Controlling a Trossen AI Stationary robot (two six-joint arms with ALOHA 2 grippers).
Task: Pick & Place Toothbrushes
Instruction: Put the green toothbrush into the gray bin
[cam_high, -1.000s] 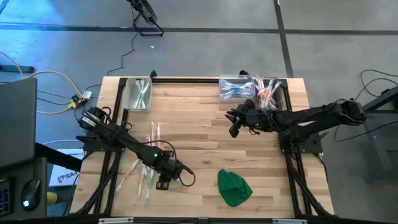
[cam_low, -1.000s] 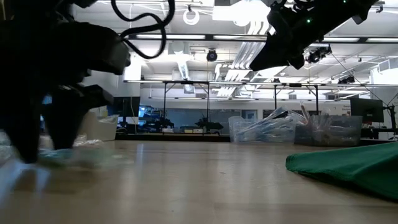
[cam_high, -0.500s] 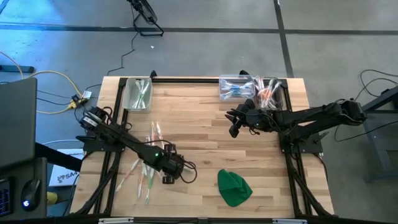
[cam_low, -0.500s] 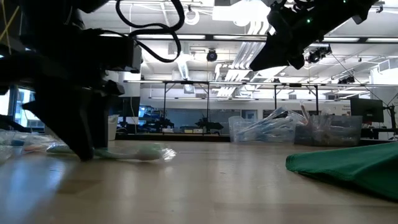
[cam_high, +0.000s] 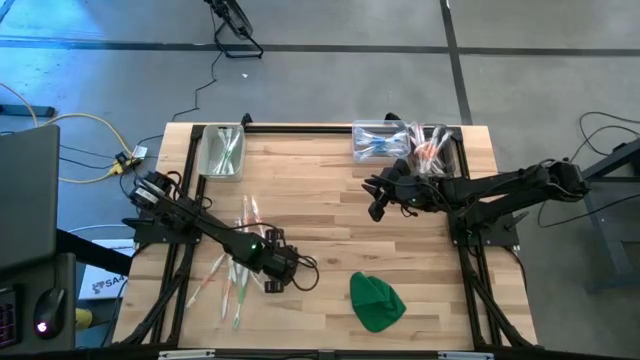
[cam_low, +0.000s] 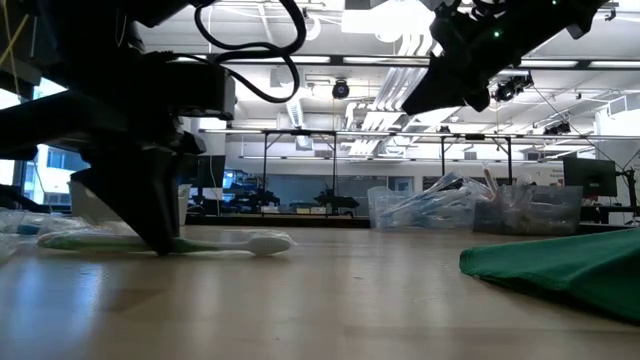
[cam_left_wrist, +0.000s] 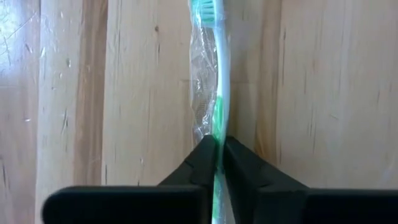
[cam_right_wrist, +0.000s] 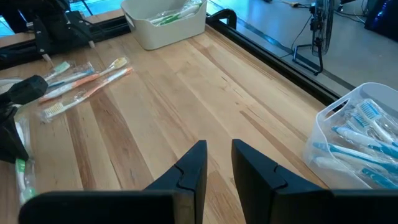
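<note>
left hand (cam_left_wrist: 219, 155): down on the bench, near-left part, both fingers squeezed onto a wrapped green toothbrush (cam_left_wrist: 214, 74). The wrist view shows the handle pinched right between the tips.
held toothbrush: lying flat on the wood in its clear wrapper, green bristle head pointing away from the hand. In the low view it's stretched along the bench (cam_low: 330, 300) with the dark fingers (cam_low: 150, 215) standing on it.
loose toothbrushes (cam_high: 232, 275): a scatter of wrapped ones right around the left hand, green and orange accents, more just far of it, all on the near-left bit of the bench.
left bin (cam_high: 222, 152): opaque off-white plastic, far-left corner, a few green toothbrushes inside.
right hand (cam_right_wrist: 219, 163): up in the air over the far-right half of the bench, well apart from the left one. Fingers a little apart, nothing between them.
far-right bins: two clear ones side by side at the far edge, the blue-brush bin (cam_high: 378, 141) and next to it, further right, the orange-brush bin (cam_high: 432, 143).
green cloth (cam_high: 376, 301): crumpled lump near the near edge, right of the left hand, not touching anything.
room: cables and grey floor around the bench frame, nobody in sight.
</note>
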